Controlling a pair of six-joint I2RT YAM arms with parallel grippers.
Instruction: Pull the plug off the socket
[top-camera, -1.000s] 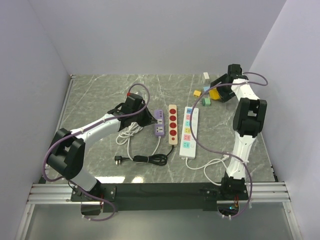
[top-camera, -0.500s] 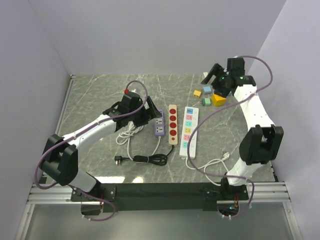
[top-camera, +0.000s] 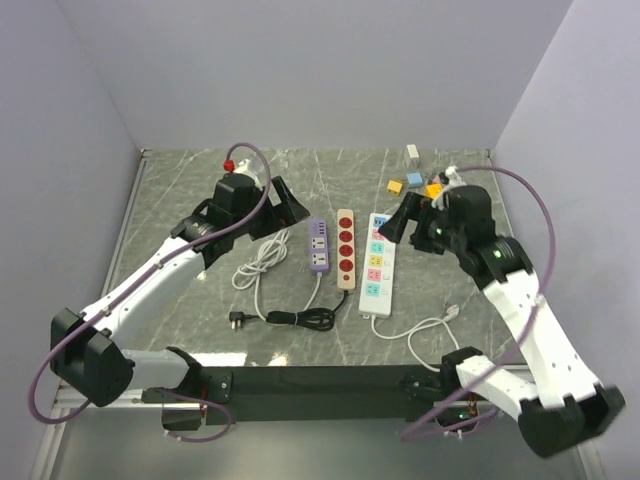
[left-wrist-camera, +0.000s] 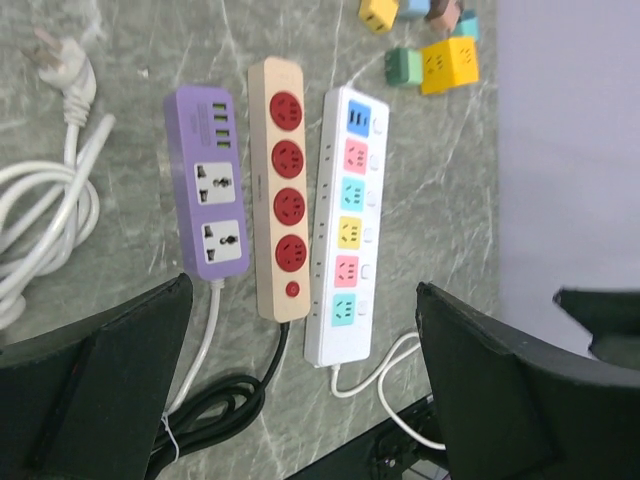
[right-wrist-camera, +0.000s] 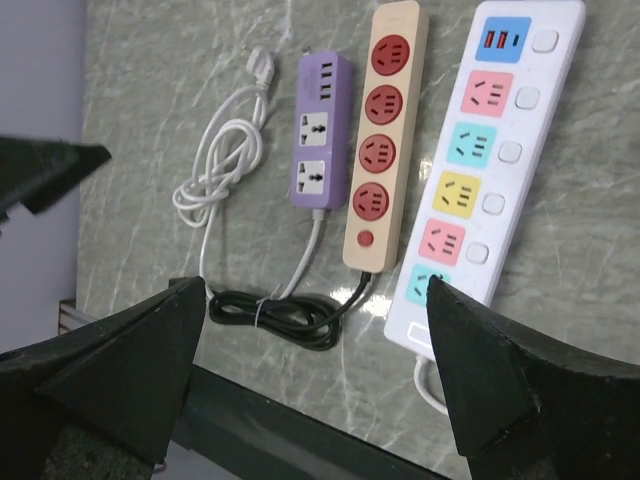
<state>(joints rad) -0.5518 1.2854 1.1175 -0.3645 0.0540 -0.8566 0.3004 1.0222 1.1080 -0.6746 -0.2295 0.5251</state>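
Three socket strips lie side by side mid-table: a purple one (top-camera: 319, 246), a tan one with red sockets (top-camera: 345, 249) and a white one with coloured sockets (top-camera: 378, 265). I see no plug in any socket. A loose white plug (left-wrist-camera: 62, 72) lies at the end of the purple strip's coiled white cord (top-camera: 258, 265). A black plug (top-camera: 238, 318) lies on the table near the front. My left gripper (top-camera: 283, 208) hangs open above the table, left of the strips, with nothing between its fingers. My right gripper (top-camera: 405, 222) is open too, raised beside the white strip.
Small coloured blocks (top-camera: 415, 182) and a white block (top-camera: 412, 152) sit at the back right. A bundled black cord (top-camera: 300, 318) and a white cord (top-camera: 425, 330) lie towards the front edge. Walls close in the table on three sides.
The left gripper has opened and lifted up and back from the purple strip. The right arm has swung from the back right corner towards the white strip, opening a little wider.
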